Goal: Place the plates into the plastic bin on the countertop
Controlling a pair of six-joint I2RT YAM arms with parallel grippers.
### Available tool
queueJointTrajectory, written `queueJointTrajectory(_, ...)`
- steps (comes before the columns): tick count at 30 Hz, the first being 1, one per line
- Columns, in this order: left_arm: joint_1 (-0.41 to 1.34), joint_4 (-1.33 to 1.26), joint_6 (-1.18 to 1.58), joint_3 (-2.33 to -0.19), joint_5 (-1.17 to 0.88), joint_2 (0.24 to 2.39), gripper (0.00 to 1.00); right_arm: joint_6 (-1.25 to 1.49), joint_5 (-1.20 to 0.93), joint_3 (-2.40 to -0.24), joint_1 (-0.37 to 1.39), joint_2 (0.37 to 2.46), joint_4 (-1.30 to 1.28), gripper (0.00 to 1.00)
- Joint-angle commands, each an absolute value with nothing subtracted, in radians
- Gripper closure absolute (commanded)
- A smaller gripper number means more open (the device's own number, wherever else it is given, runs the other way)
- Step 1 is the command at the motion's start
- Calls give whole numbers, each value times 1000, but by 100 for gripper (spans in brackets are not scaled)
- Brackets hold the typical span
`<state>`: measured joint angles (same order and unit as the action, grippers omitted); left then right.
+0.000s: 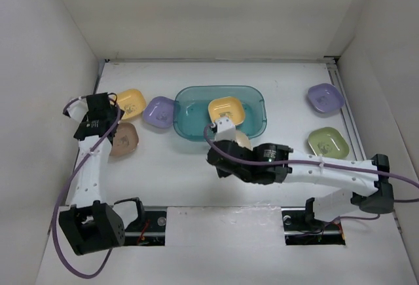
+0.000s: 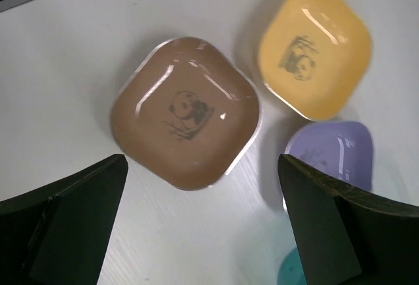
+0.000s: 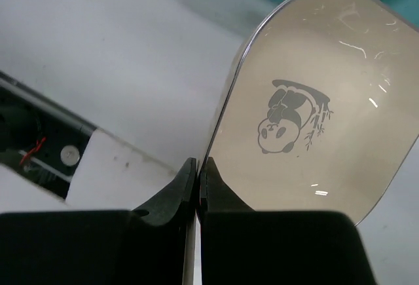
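Closest to me, my right gripper (image 3: 198,170) is pinched tight on the rim of a pale beige rounded-square plastic plate (image 3: 314,101) with a little panda on it. The plate looks lifted off the flat white countertop (image 1: 196,183), right by the near wall of the see-through teal plastic bin (image 1: 190,131). I think this plate goes in next. The right arm (image 1: 327,170) reaches across the front from its base on the right, sharply bent at the elbow.

One yellow square plate (image 1: 226,110) lies flat inside the bin, so one is done.

Over on the left, my left gripper (image 2: 201,162) hangs above a brown square plate (image 2: 186,111). Its fingers are spread wide and it holds nothing. The left arm (image 1: 88,167) leans away from its base toward the far wall. Just past the brown plate lie a second yellow plate (image 2: 314,49) and a lavender plate (image 2: 330,151), with the lavender one just beside the bin.

On the right side sit a pale green plate (image 1: 327,142) and, farther back, another lavender plate (image 1: 325,98), both well apart from the bin. So five plates wait on the countertop, and one is in my grip.
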<state>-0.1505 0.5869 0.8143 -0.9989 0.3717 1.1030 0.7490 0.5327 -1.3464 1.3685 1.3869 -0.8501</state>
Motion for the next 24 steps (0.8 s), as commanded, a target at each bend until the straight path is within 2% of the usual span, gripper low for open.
queueJointTrajectory(1, -240, 632, 782, -939, 373, 1135, 0, 475, 644, -1465, 1266, 1445, -781, 100)
queueJointTrajectory(5, -287, 664, 782, -959, 364, 1213, 0, 111, 517, -1486, 1102, 1554, -573, 100)
queueJointTrajectory(11, -480, 603, 690, -946, 223, 1245, 0, -118, 269, -1566, 841, 1675, -428, 100)
queueJointTrajectory(14, -480, 591, 681, -946, 235, 1288, 0, -178, 187, -1629, 778, 1758, -442, 100)
queueJointTrajectory(18, -480, 563, 661, -946, 198, 1383, 0, -199, 164, -1679, 752, 1853, -457, 100)
queueJointTrajectory(24, -480, 554, 652, -946, 198, 1384, 0, -170, 195, -1701, 790, 1919, -437, 100)
